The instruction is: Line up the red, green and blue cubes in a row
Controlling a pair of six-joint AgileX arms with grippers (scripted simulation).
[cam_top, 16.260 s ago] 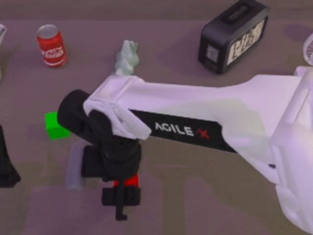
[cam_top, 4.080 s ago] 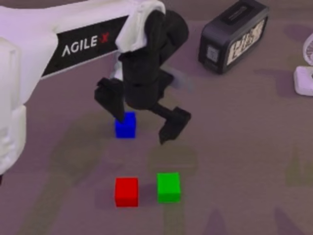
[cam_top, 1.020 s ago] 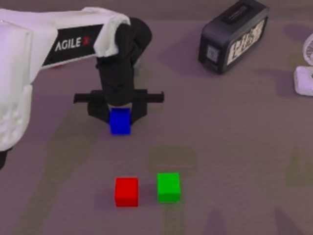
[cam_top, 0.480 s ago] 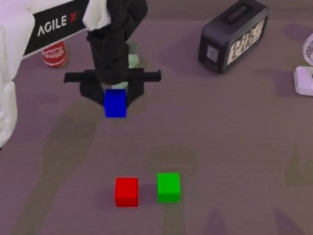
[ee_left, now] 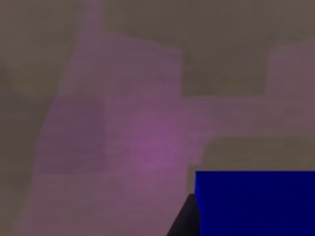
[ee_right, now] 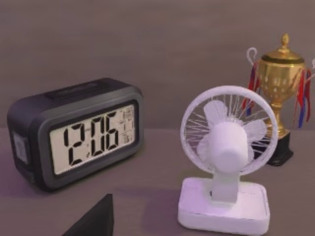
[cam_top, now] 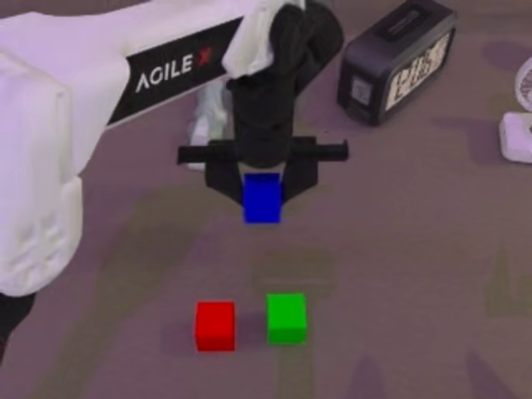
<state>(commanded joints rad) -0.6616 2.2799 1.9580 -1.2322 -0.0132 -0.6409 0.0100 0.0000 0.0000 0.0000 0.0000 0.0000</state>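
My left gripper is shut on the blue cube and holds it above the table, behind the other two cubes. In the left wrist view the blue cube fills the corner against one dark finger. The red cube and the green cube rest side by side near the table's front, red on the left, with a narrow gap between them. Of my right gripper only one dark fingertip shows, set wide to the side, with nothing held; the right arm is out of the top view.
A black digital clock stands at the back right, also seen as the clock in the right wrist view. A white desk fan sits at the right edge, with a gold trophy beside it. A pale crumpled object lies partly under my left arm.
My left gripper has carried the blue cube to the right and a little toward the front. The arm now covers the soda can. Red and green cubes have not moved.
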